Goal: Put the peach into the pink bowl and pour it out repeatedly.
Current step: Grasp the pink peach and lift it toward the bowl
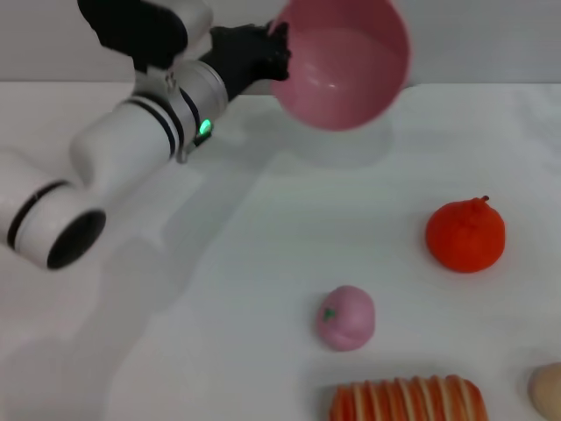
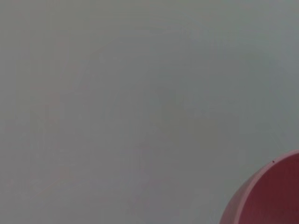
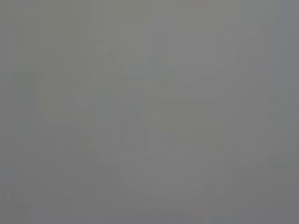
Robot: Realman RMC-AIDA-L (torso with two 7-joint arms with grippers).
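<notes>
The pink bowl (image 1: 344, 63) is held in the air at the back of the table, tipped on its side with its empty glossy inside facing me. My left gripper (image 1: 273, 51) is shut on the bowl's left rim. Part of the bowl's rim also shows in the left wrist view (image 2: 271, 196). The peach (image 1: 345, 317) lies on the white table in front, well below and apart from the bowl, its green stem mark to the left. My right gripper is out of view; the right wrist view shows only plain grey.
A bright orange-red fruit (image 1: 465, 235) sits at the right. A striped orange-and-cream item (image 1: 408, 400) lies at the front edge, and a beige object (image 1: 548, 390) at the front right corner. The white table (image 1: 219, 289) extends to the left.
</notes>
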